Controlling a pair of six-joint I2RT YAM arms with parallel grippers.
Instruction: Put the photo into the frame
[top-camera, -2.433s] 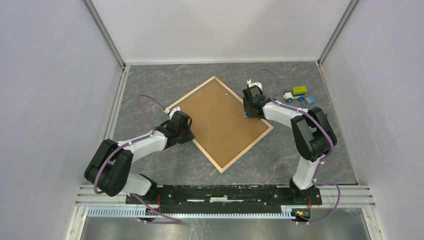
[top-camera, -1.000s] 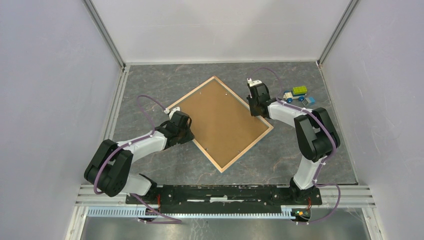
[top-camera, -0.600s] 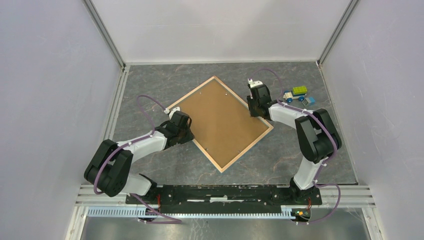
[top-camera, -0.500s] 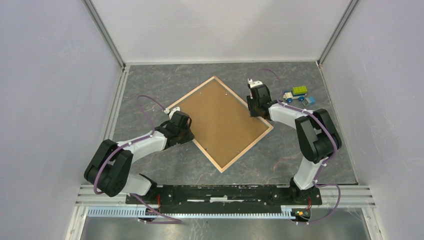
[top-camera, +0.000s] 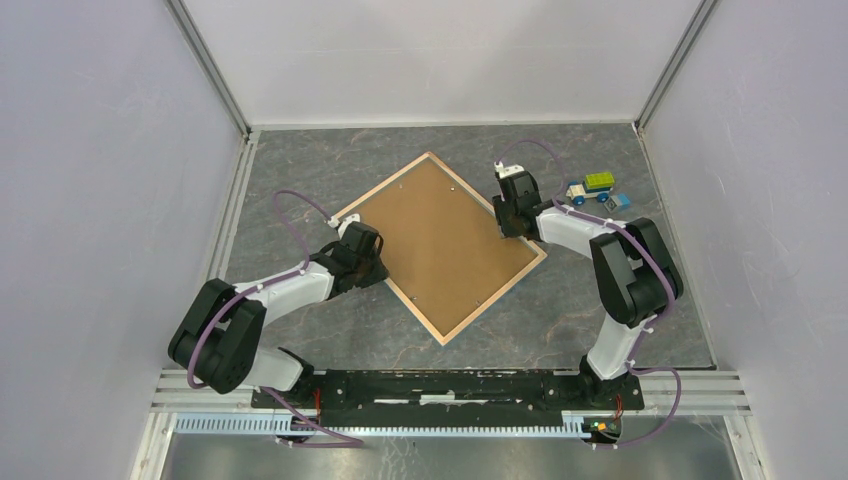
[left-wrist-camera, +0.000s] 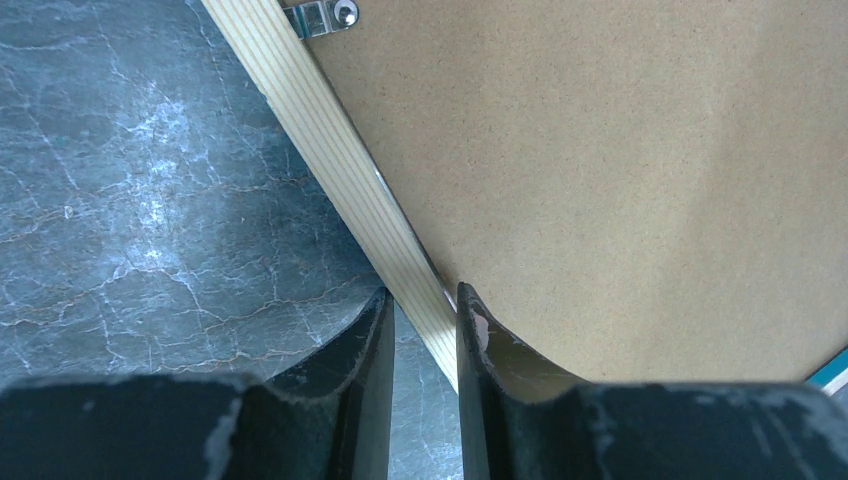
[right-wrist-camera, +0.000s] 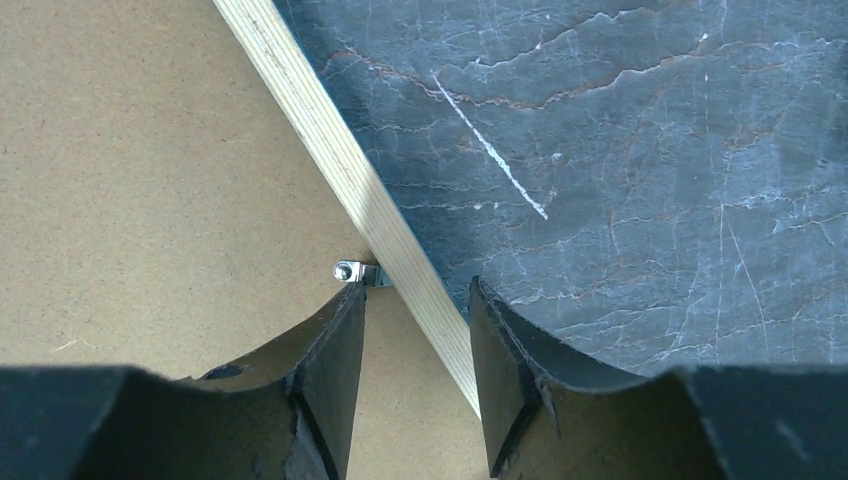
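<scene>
Left fingers (left-wrist-camera: 365, 380) of mine nip the frame (left-wrist-camera: 328, 150) by its wood rim, 9 o'clock side | right fingers (right-wrist-camera: 335, 370) spread astride the rim at 2 o'clock, beside a clip (right-wrist-camera: 355, 271) | frame face-down mid-table (top-camera: 330, 165), backing board (top-camera: 440, 240) on, photo unseen | I judge it stiff, light, thin: hold the rim, not the board.

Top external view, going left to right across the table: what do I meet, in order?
In order: left gripper → light-wood-rimmed rectangular frame lying back up, filled by its brown hardboard backing → right gripper → small toy truck with a green top → small blue block.
</scene>
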